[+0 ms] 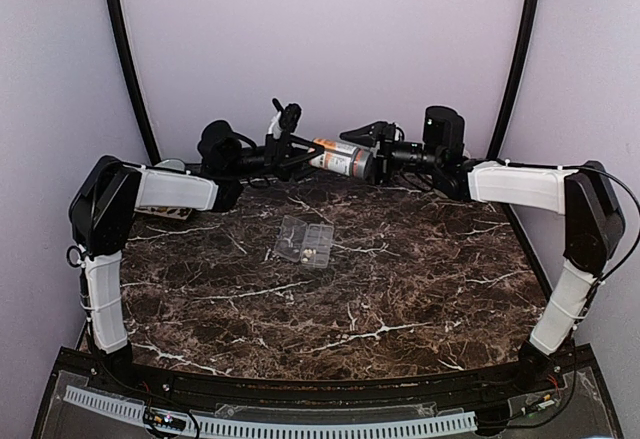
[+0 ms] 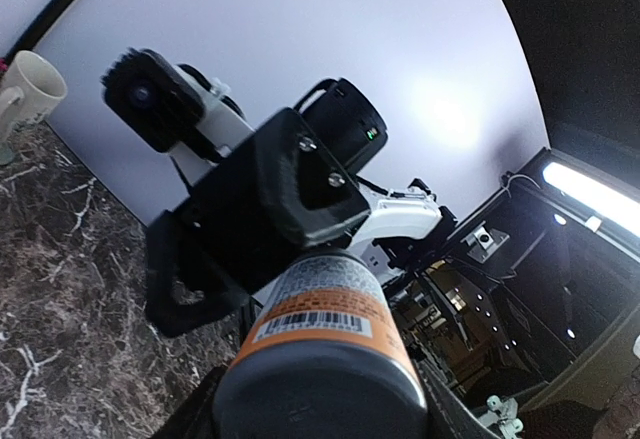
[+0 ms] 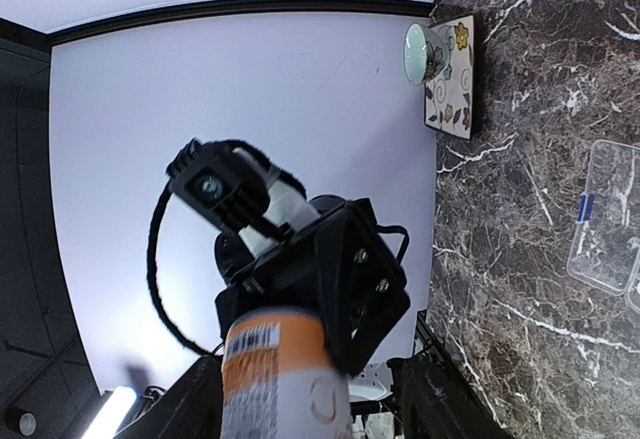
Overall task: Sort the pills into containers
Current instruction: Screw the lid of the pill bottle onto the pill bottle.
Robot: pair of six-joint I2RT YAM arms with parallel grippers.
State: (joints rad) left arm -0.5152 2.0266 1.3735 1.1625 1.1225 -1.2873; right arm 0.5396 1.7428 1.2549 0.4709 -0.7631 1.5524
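Left end effector [image 1: 300,151] is clenched on one end of a white-and-orange-labelled bottle [image 1: 338,155], which hangs level in the air beyond the organizer box [image 1: 303,242], on its far side. Right end effector [image 1: 375,159] has its fingers on either side of the bottle's other end; whether they press on it I cannot tell.

Below them is the dark marbled desk [image 1: 400,299]. A pale green cup stands on a flowered tile [image 3: 455,84] beyond and to the left of the organizer box, well apart from it. The organizer box, clear plastic, lies flat on the desk with its lid apparently folded open. A few pale pills [image 1: 306,253] sit as specks inside its compartments [image 1: 316,249]; I cannot tell how many.
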